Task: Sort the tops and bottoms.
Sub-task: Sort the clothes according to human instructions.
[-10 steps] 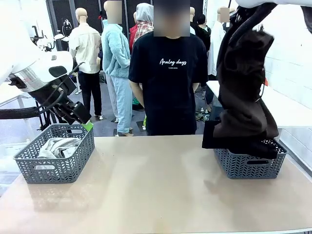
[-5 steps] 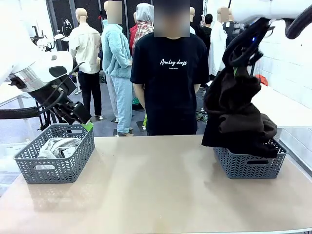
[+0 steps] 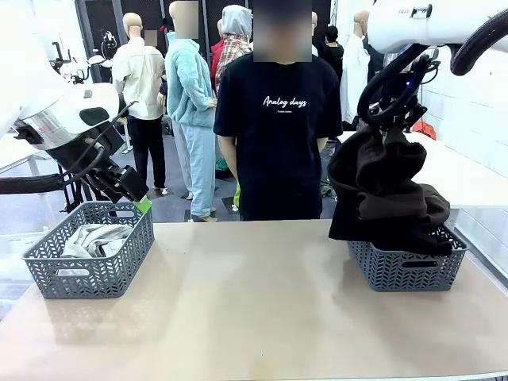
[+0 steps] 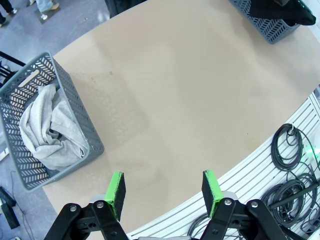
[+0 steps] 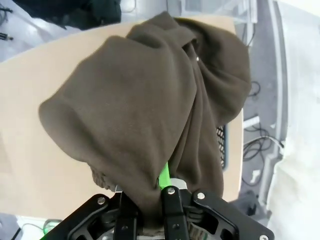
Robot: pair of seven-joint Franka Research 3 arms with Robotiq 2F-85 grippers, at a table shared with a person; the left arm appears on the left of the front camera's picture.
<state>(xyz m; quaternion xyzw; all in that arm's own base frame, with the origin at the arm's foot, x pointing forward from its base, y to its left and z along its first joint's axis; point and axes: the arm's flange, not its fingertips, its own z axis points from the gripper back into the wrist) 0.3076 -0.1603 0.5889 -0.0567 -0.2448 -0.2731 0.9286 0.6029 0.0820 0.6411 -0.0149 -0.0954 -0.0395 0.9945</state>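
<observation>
Holding the dark brown garment [image 3: 389,194] up over the right basket [image 3: 406,266], my right gripper [image 3: 386,133] has its fingers pinched together on a fold of the cloth near the top; in the right wrist view the brown fabric [image 5: 150,105] bunches out from between the fingers, with a strip of green pad [image 5: 164,175] just showing at the pinch; the lower part of the garment sags onto the heap already lying in that basket, and a dark flap hangs over the basket's left rim toward the desk [image 3: 254,309]; I cannot tell which of the dark pieces underneath is which.

My left gripper [image 4: 164,192] hangs above the desk's near edge with its two green pads well apart and nothing between them; in the front view I see it just above the far rim of the left basket [image 3: 89,258], at the end of the left arm; the pale grey-blue garment [image 4: 50,130] lies crumpled inside that basket, filling most of it.

A person in a black T-shirt [image 3: 278,119] with white lettering stands at the far side of the desk, between the two baskets; the middle of the desk is bare tan surface.
</observation>
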